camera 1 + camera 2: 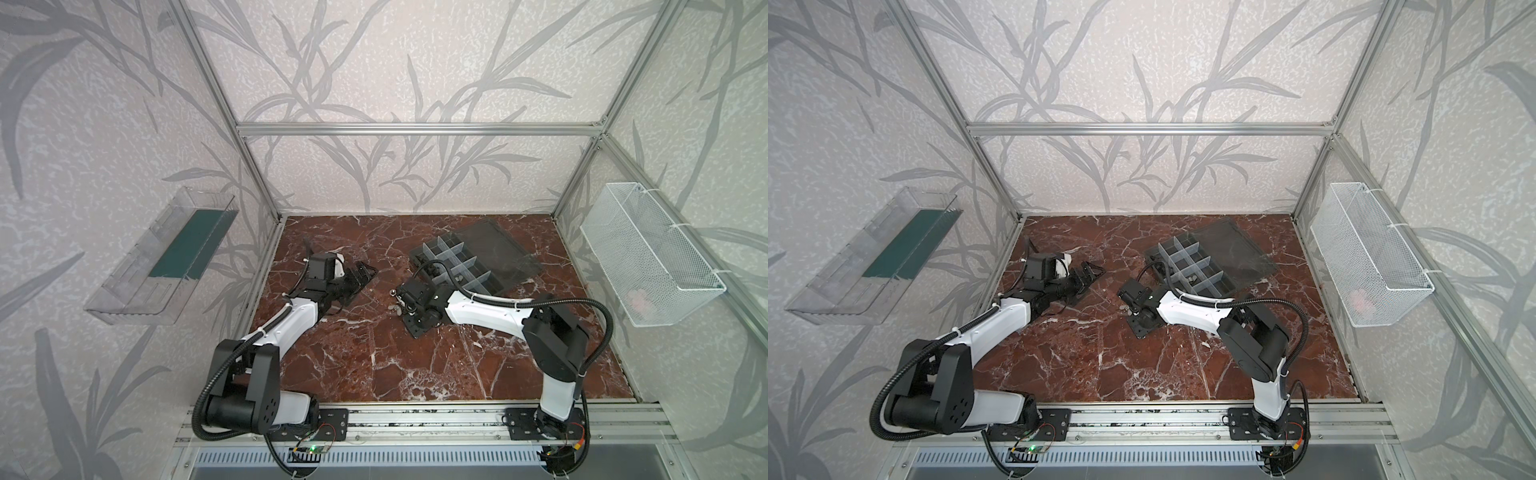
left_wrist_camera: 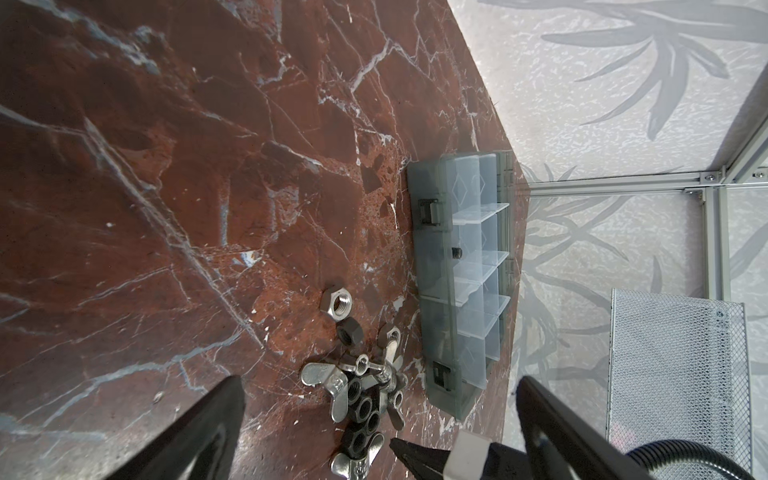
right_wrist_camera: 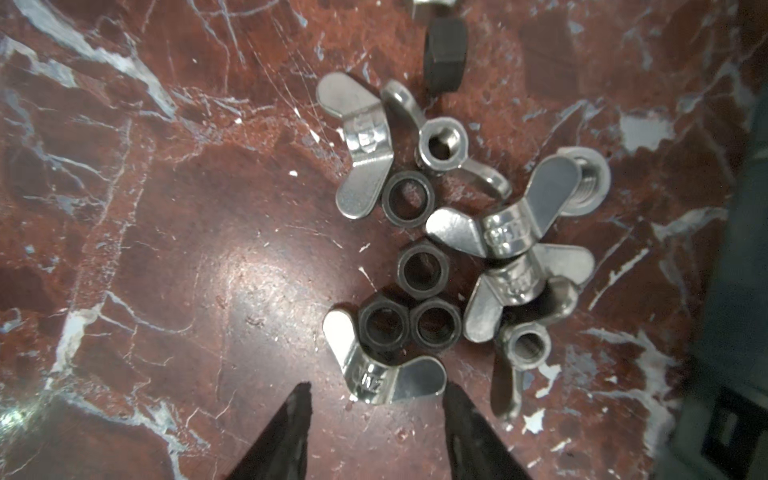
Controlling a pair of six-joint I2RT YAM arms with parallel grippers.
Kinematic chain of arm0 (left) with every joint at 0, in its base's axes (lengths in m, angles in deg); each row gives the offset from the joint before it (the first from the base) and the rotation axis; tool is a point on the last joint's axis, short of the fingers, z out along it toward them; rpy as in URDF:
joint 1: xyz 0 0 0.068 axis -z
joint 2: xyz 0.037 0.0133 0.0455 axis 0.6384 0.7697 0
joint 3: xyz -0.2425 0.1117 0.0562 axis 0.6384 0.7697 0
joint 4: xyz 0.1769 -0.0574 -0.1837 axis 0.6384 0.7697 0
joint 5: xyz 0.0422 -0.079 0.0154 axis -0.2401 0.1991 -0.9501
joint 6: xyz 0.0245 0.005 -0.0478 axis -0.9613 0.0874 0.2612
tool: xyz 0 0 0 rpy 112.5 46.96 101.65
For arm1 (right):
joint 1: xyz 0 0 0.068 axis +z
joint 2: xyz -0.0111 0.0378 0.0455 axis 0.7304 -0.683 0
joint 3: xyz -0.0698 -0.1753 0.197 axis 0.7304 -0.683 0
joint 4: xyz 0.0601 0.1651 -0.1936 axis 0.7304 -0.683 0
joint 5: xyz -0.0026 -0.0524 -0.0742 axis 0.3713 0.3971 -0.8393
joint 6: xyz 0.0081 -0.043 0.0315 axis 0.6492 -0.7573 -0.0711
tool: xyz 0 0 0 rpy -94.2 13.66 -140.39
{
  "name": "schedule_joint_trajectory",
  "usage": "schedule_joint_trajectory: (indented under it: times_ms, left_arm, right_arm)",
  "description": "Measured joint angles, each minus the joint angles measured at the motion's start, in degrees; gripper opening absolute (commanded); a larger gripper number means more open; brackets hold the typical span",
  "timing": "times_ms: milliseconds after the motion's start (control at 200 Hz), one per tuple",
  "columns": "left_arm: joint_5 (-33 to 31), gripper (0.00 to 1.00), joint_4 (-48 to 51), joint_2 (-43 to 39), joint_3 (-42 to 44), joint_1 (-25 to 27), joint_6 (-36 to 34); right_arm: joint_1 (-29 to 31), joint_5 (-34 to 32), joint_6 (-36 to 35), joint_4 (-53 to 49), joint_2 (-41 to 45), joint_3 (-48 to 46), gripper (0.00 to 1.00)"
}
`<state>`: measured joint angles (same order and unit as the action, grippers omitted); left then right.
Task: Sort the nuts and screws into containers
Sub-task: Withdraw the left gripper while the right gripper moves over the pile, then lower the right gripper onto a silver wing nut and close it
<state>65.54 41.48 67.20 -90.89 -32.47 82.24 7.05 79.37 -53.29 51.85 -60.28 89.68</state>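
Steel nuts [image 3: 511,232] unsorted ahead of right gripper [image 3: 378,395], parted astride one wing nut [image 3: 374,380]; left gripper [image 2: 378,377] released; containers [image 2: 434,266] nearly bare.

White-shelled arms [image 1: 293,320] with black joints [image 1: 266,374] and ribbed black cables [image 1: 490,298].

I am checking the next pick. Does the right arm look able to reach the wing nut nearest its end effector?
Probably yes. The open right end effector already straddles the wing nut. Nothing covers it, though black nuts touch its far side.
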Motion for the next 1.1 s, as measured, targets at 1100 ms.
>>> schedule_joint_trajectory:
  times_ms: [1100]
  left_arm:
    - [0.74,0.99,0.02,0.11,-0.13,-1.29,0.70]
  right_arm:
    - [1.60,-3.28,-15.39,-9.11,-7.78,9.22,0.30]
